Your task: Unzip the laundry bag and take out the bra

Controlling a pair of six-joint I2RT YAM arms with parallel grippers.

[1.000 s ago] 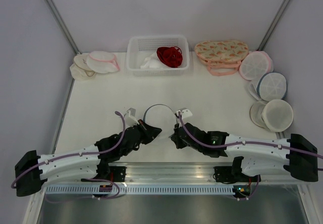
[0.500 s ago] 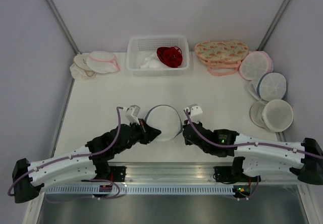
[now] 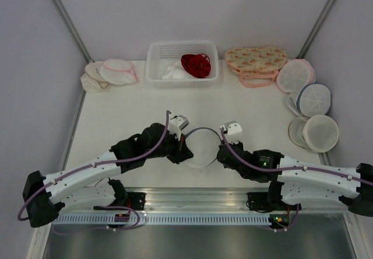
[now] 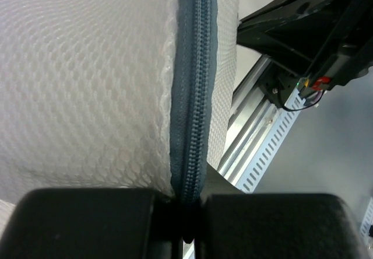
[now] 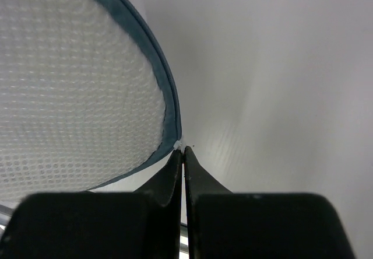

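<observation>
Held in the air between both arms, the laundry bag [image 3: 200, 147] sits well in front of the basket [image 3: 152, 66], toward the arm bases. We note the left gripper [image 3: 186, 153] jaws pinching the grey-blue zipper rim [image 4: 192, 113], teeth closed there. The right gripper [image 3: 221, 151] jaws are pressed together on the rim's edge.

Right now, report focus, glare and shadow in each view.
Top external: sharp, evenly lit, no glare. Left wrist: grey-blue zipper of the round white mesh laundry bag crisp, black fingers blurred. Right wrist: mesh soft, background a featureless pale gradient.
</observation>
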